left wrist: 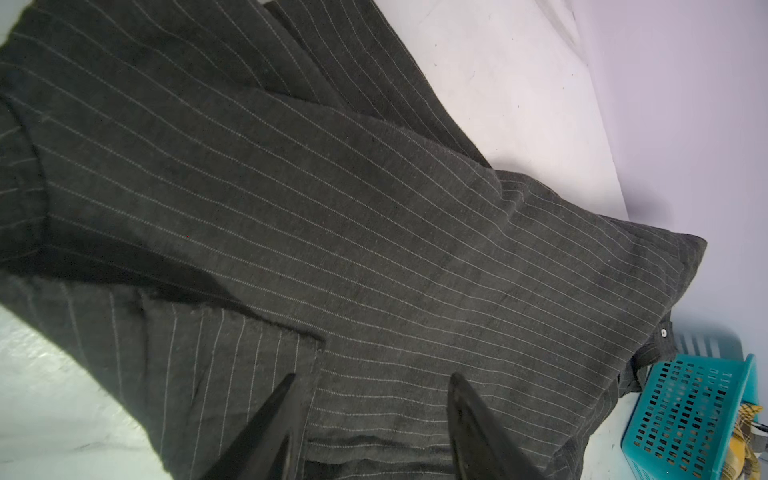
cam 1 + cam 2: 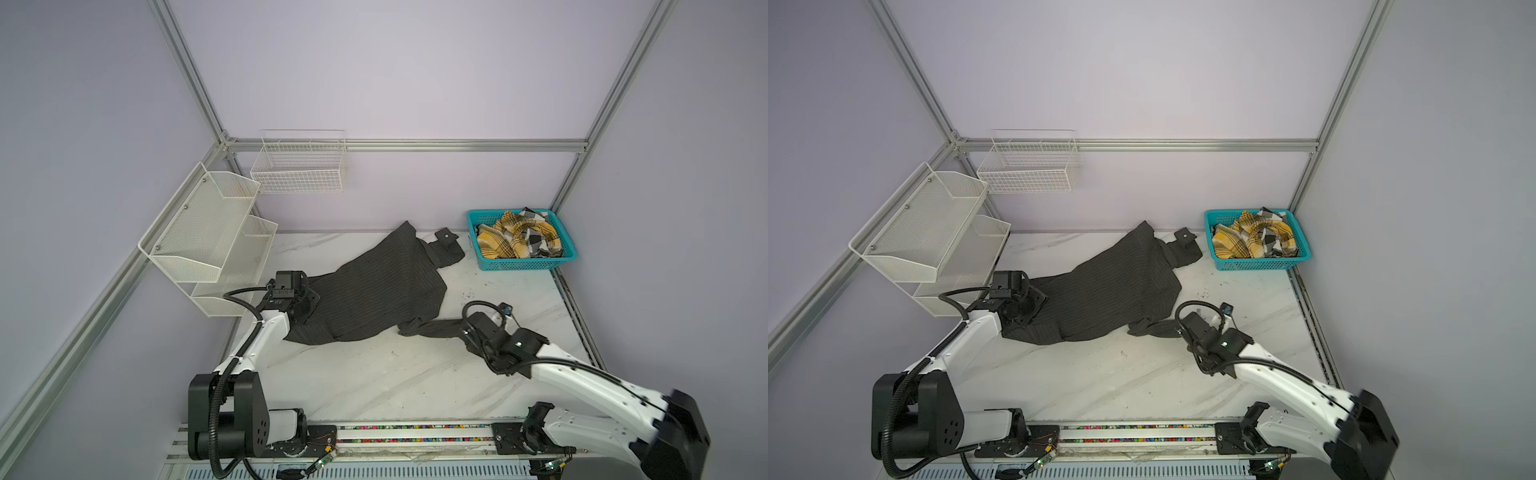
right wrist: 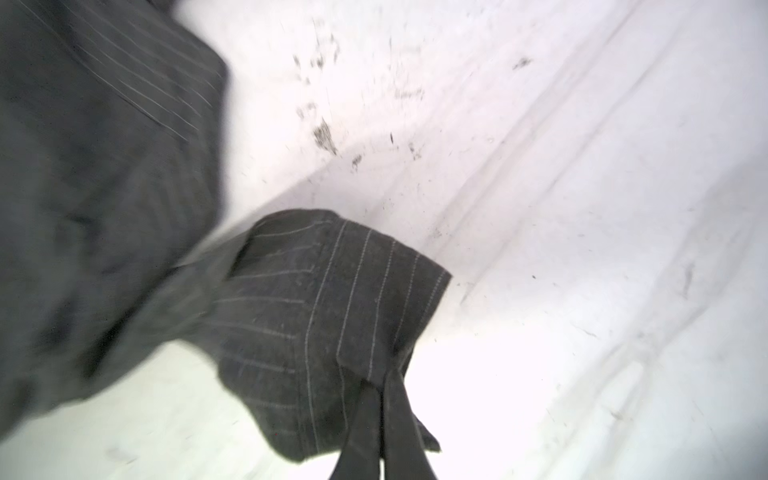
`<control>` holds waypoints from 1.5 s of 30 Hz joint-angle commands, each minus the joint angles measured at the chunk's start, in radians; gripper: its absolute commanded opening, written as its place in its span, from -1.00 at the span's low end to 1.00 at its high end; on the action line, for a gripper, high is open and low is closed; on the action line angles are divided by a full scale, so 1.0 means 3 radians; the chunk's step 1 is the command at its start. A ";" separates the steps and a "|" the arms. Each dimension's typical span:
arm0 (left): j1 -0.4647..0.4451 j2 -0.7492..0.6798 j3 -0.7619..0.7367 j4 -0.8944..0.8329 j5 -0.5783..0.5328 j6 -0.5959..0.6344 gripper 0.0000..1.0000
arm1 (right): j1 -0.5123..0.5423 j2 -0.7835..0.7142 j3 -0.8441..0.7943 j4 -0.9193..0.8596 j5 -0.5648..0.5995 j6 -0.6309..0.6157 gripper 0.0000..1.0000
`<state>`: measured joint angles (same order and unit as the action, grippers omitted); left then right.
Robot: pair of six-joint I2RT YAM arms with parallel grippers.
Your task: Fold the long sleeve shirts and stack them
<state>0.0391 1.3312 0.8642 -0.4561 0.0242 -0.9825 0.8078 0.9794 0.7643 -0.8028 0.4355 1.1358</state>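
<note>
The right claw (image 2: pixel 466 329), in a top view, sits at the end of a long sleeve of the dark charcoal pinstriped cloth shirt (image 2: pixel 374 291). That shirt lies spread and rumpled across the middle of the white marbled surface (image 2: pixel 395 374). The left claw (image 2: pixel 305 307) hangs over the shirt's near-left edge, and neither claw's jaws can be read from up here. In both top views the yellow, black and white plaid cloth shirt (image 2: pixel 1254 239) is bunched inside the teal plastic basket (image 2: pixel 1258 264) at the far right corner, well apart from both arms, and no folded garment or stack shows anywhere. In the left wrist view the left claw (image 1: pixel 372 376) stands spread above overlapping layers of striped cloth, pinching nothing. In the right wrist view the right claw (image 3: pixel 378 384) is pressed together on a corner of the sleeve cuff (image 3: pixel 332 311), with bare surface beyond it. I judge the task to be at an early stage: the charcoal shirt is laid out with a sleeve fold apparently in hand, its body folds are not yet made, the plaid shirt is not yet taken out, and the stacking is all left to do.
</note>
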 commanded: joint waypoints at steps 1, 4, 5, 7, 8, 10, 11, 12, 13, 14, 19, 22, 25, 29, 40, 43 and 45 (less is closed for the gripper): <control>0.0008 -0.0007 0.0185 0.0114 0.0049 0.0043 0.21 | -0.0013 -0.0026 0.0092 -0.0832 0.0168 0.0658 -1.00; 0.0010 -0.0001 0.0161 0.0075 -0.0011 0.0086 0.31 | -0.0014 0.0173 0.0439 -0.0897 0.0280 0.0432 -0.42; 0.0012 0.0013 0.0162 0.0049 -0.0031 0.0106 0.35 | -0.0016 0.0273 0.0621 -0.0880 0.0353 0.0331 -0.14; 0.0019 0.0051 0.0172 -0.0008 -0.0072 0.0125 0.40 | -0.0014 0.0517 0.0964 -0.0731 0.0514 0.0004 0.24; 0.0028 0.0069 0.0170 -0.0029 -0.0086 0.0125 0.43 | -0.0016 0.0687 0.1137 -0.0562 0.0565 -0.0202 0.33; 0.0047 0.0105 0.0176 -0.0077 -0.0141 0.0125 0.48 | -0.0049 0.1069 0.1454 -0.0182 0.0504 -0.0708 0.45; 0.0059 0.0125 0.0177 -0.0081 -0.0166 0.0134 0.53 | -0.0116 0.1335 0.1592 0.0098 0.0283 -0.1075 0.47; 0.0067 0.0159 0.0182 -0.0064 -0.0190 0.0164 0.55 | -0.0201 0.1590 0.1710 0.0352 -0.0025 -0.1394 0.47; 0.0083 0.0207 0.0194 -0.0053 -0.0207 0.0203 0.56 | -0.0299 0.1893 0.1847 0.0553 -0.0412 -0.1690 0.36; 0.0108 0.0244 0.0223 -0.0053 -0.0206 0.0219 0.55 | -0.0350 0.2149 0.1978 0.0679 -0.0651 -0.1846 0.25; 0.0136 0.0694 0.0353 -0.0063 -0.0048 0.0289 0.32 | -0.0483 0.3217 0.2599 0.1208 -0.1266 -0.2253 0.00; 0.0120 0.0781 0.0289 -0.0010 0.0061 0.0237 0.21 | -0.0553 0.3710 0.2855 0.1195 -0.1277 -0.2252 -0.05; 0.0033 0.0726 0.0163 0.0044 0.0101 0.0168 0.17 | -0.0706 0.3764 0.2509 0.1394 -0.1503 -0.2085 -0.08; -0.0132 0.0591 -0.0008 0.0053 0.0099 0.0124 0.17 | -0.0774 0.3552 0.1876 0.1391 -0.1452 -0.1862 -0.08; -0.0234 0.1062 0.0131 0.0244 0.0250 0.0360 0.17 | -0.1170 0.2164 0.0540 0.0979 -0.1390 -0.1426 -0.06; -0.0240 0.1368 0.0427 0.0269 0.0353 0.0446 0.16 | -0.1171 0.2265 0.0772 0.0884 -0.1346 -0.1588 -0.06; -0.0243 0.1507 0.0576 0.0329 0.0369 0.0466 0.16 | -0.1170 0.2335 0.0957 0.0845 -0.1337 -0.1649 -0.06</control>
<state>-0.0288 1.7077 0.9718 -0.3733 0.1009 -0.8848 0.4507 1.6627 0.9833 -0.5007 0.0193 0.6613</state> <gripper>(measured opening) 0.579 0.469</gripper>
